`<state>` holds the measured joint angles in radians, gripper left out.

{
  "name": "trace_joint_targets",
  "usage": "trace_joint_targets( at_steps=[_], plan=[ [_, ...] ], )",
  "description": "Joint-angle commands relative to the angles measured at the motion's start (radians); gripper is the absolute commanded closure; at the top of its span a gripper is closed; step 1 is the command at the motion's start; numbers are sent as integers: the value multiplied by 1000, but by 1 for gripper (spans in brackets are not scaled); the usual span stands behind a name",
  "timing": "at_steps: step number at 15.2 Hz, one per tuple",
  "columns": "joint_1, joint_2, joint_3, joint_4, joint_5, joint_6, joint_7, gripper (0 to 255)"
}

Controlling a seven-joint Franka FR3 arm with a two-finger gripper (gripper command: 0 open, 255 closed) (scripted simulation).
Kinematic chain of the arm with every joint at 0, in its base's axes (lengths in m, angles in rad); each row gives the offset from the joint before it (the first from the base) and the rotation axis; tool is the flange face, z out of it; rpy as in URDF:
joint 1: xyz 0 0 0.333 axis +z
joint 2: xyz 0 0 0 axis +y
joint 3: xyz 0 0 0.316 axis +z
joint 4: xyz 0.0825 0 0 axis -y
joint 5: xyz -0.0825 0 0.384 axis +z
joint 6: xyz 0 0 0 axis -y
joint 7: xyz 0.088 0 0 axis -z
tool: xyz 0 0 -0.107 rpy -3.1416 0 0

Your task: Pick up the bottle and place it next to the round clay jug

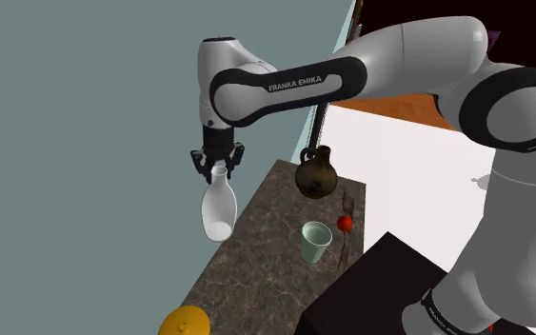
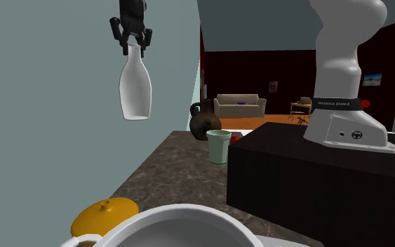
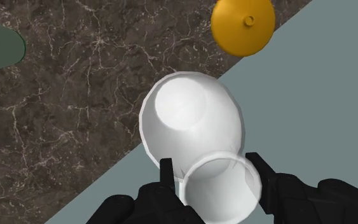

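A white bottle (image 1: 218,209) hangs in the air above the edge of the dark marble counter (image 1: 266,257), close to the grey-green wall. My black gripper (image 1: 218,164) is shut on its neck, and the bottle's body hangs below it (image 2: 135,88). Seen from the wrist, the fingers (image 3: 168,173) clasp the bottle's mouth (image 3: 222,191) and the base points down at the counter's edge. The round dark clay jug (image 1: 316,174) stands at the counter's far end, well beyond the bottle; it sits behind the cup (image 2: 203,121) in the second exterior view.
A pale green cup (image 1: 315,241) stands mid-counter, a small red object (image 1: 345,223) beside it. An orange lidded pot (image 1: 184,322) and a white bowl (image 2: 182,228) sit at the near end. The black stand (image 2: 315,182) borders the counter.
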<state>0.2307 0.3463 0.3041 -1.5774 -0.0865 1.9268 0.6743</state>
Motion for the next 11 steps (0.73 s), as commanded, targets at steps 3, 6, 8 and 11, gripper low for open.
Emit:
trace_joint_targets(
  at_steps=[3, 6, 8, 11],
  plan=[
    [2, -7, 2, 42, 3, -49, -1, 255],
    [3, -11, 3, 77, 4, -87, -2, 255],
    [4, -12, 4, 102, 5, -114, -2, 255],
    [6, -12, 4, 143, 5, -154, -2, 255]
  ],
)
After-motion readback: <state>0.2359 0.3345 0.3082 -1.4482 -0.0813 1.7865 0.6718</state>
